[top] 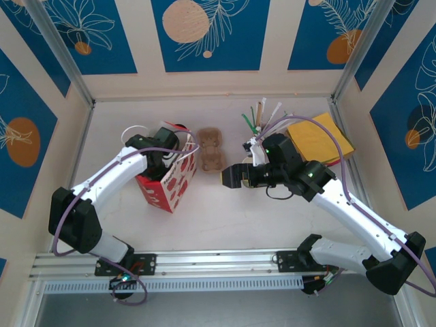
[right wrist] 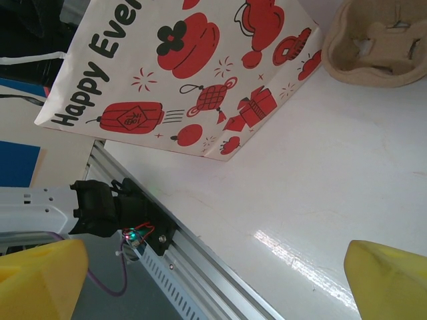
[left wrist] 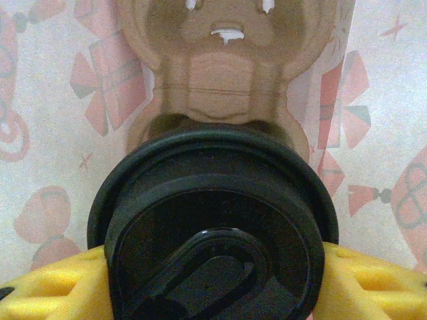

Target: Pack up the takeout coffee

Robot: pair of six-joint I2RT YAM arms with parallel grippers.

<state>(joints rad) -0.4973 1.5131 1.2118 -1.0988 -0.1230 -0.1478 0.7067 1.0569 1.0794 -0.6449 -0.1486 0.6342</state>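
Note:
The takeout coffee shows its round black lid close up in the left wrist view, and the cup body below it is hidden. My left gripper is shut on it, one yellow finger pressed against each side. In the top view the left gripper reaches into the mouth of a white paper bag with red prints. A brown cardboard cup carrier inside the bag lies just behind the lid. My right gripper hovers open to the right of the bag, with nothing between its fingers.
Another brown cardboard cup carrier lies just right of the bag, also at the top of the right wrist view. Stirrers and straws and a yellow pad sit at the back right. An aluminium rail runs along the near table edge.

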